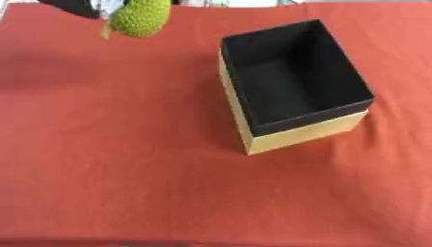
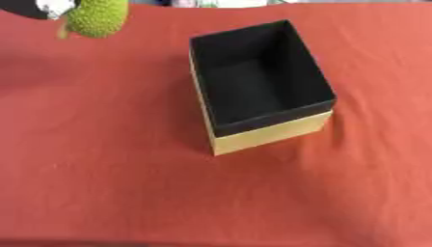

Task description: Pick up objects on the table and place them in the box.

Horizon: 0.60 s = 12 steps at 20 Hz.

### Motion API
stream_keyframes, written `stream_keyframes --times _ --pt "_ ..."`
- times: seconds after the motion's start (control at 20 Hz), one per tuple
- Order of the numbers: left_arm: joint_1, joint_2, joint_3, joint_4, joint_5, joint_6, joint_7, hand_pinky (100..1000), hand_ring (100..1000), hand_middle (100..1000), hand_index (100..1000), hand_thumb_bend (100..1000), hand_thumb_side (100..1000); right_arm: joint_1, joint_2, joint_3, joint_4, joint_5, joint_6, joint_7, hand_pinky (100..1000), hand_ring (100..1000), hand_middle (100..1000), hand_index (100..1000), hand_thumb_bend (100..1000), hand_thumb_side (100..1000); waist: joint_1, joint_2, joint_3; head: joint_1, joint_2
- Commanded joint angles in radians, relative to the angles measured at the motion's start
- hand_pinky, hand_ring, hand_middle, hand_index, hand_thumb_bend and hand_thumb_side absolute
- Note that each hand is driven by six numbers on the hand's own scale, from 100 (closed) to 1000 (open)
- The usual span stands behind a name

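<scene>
A green bumpy fruit-like object (image 1: 139, 18) with a short stalk hangs at the top left, above the red cloth. Part of my black and silver left hand (image 1: 80, 6) shows at the top edge, closed on the object's upper left side; most of the hand is cut off by the frame. The box (image 1: 295, 134) stands right of centre, tan outside and black inside, with nothing visible in it. The object is to the left of the box's far left corner, apart from it. My right hand is out of sight.
The red cloth (image 1: 118, 183) covers the whole table and shows soft creases. A faint shadow lies on the cloth at the left (image 1: 38, 67). The table's front edge runs along the bottom of the view.
</scene>
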Motion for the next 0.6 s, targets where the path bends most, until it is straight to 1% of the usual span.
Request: stream_keyframes --times 0.05,0.2,0.35,0.5,0.55,0.6 --pt "-0.047 -0.049 0.002 0.009 -0.041 -0.016 0.014 430 440 460 558 100 100 -0.031 -0.004 -0.019 -0.015 0.008 0.009 -0.015 740 783 618 772 100 647 -0.004 -0.026 -0.007 0.018 -0.011" --pt "-0.067 -0.102 -0.005 0.041 -0.11 -0.029 0.04 433 442 459 561 100 100 -0.059 0.007 -0.024 -0.015 0.031 0.0 -0.018 745 783 625 776 100 619 -0.011 -0.027 -0.017 0.031 -0.009" --pt "-0.073 -0.161 -0.01 0.066 -0.212 -0.036 0.086 432 442 458 561 100 100 -0.088 0.018 -0.029 -0.015 0.055 -0.015 -0.016 747 780 630 778 100 596 -0.019 -0.029 -0.032 0.053 -0.005" --pt "-0.07 -0.212 -0.016 0.083 -0.313 -0.038 0.136 436 443 458 563 100 100 -0.11 0.028 -0.026 -0.015 0.069 -0.022 -0.006 750 779 634 781 100 582 -0.029 -0.031 -0.051 0.079 -0.008" --pt "-0.069 -0.226 -0.017 0.088 -0.344 -0.039 0.15 436 442 457 563 100 100 -0.116 0.032 -0.026 -0.015 0.071 -0.025 -0.002 750 779 635 781 100 656 -0.032 -0.032 -0.059 0.089 -0.01" --pt "-0.067 -0.239 -0.018 0.094 -0.372 -0.04 0.164 436 442 457 563 100 100 -0.121 0.037 -0.025 -0.015 0.074 -0.026 0.002 750 779 635 781 100 578 -0.034 -0.034 -0.066 0.1 -0.011"
